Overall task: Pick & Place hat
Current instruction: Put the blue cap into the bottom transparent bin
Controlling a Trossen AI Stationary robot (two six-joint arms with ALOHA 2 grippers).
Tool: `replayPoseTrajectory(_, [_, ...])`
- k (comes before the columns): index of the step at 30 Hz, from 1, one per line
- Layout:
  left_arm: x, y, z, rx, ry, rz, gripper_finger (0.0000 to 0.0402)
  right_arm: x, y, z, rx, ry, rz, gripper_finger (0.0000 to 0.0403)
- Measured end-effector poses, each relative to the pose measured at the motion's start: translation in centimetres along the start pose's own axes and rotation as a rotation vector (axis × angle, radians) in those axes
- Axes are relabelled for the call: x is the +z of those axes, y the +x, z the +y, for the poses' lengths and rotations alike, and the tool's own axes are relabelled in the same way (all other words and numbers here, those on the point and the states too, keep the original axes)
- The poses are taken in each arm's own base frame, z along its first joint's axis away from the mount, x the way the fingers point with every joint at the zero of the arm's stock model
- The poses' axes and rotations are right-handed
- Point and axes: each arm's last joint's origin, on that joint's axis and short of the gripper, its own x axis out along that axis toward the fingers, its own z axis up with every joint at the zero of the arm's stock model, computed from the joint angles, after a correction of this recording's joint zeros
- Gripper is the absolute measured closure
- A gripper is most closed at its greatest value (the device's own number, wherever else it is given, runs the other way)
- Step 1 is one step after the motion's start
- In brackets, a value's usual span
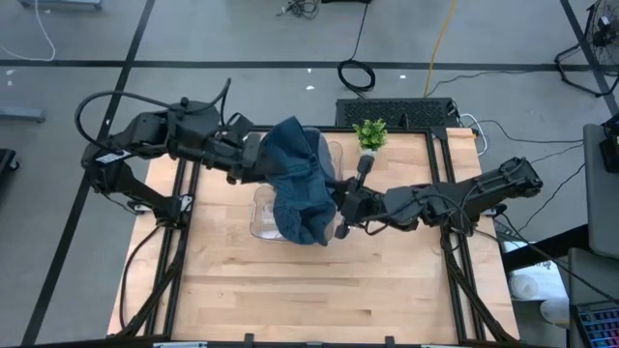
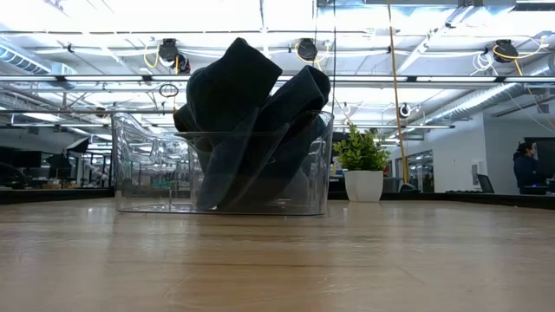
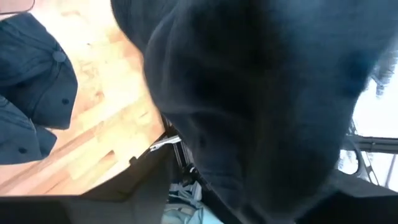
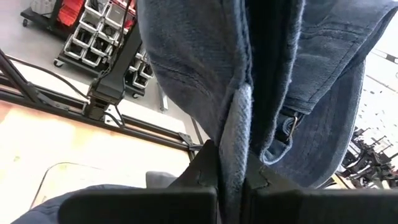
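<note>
A blue denim hat [image 1: 295, 179] is bunched up over a clear plastic bin [image 1: 259, 217] at the table's middle. In the low view, dark hat cloth [image 2: 251, 113] stands up out of the bin [image 2: 147, 165]. My right gripper [image 1: 338, 215] is at the hat's right side, shut on it. My left gripper [image 1: 250, 155] reaches in from the left, and the hat covers its fingers. In the left wrist view the cloth [image 3: 261, 93] fills most of the picture, with a second blue cap [image 3: 37, 81] beside it. More blue cloth [image 4: 93, 199] lies in the bin below the right gripper. My right gripper pinches a doubled fold of the denim hat [image 4: 235, 143] between its two fingers [image 4: 202, 177]. The fingers come level from the table's right side. The hat stands up past the fingers, its strap buckle [image 4: 289, 127] just beyond the fold; it is held well above the bin.
A small potted plant [image 1: 370, 133] stands at the far edge, just right of the bin, and shows again in the low view [image 2: 362, 160]. Bare wooden table [image 1: 290, 290] lies on the near side. A person [image 2: 526, 169] stands far off in the room.
</note>
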Motion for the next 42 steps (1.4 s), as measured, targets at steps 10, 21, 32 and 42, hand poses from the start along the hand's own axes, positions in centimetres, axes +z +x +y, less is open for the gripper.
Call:
replayPoseTrajectory(10, [0.2,0.0,-0.2,-0.016,0.018,-0.028,0.0304,0.0,0.0,0.0,0.001,-0.003,0.003,0.0403])
replayPoseTrajectory(21, [-0.2,-0.4,-0.2,-0.051,0.191,0.111,0.0392,-0.1,-0.2,0.5,0.065,-0.07,-0.008,0.0362])
replayPoseTrajectory(32, [-0.6,-3.5,1.7,0.122,0.072,0.131,0.0392,-0.3,-2.0,2.0,-0.041,-0.106,0.12,0.0258])
replayPoseTrajectory(42, [-0.9,-3.5,3.9,0.362,0.135,0.169,0.0392,-0.4,-2.1,1.8,-0.118,-0.07,0.154,0.0244])
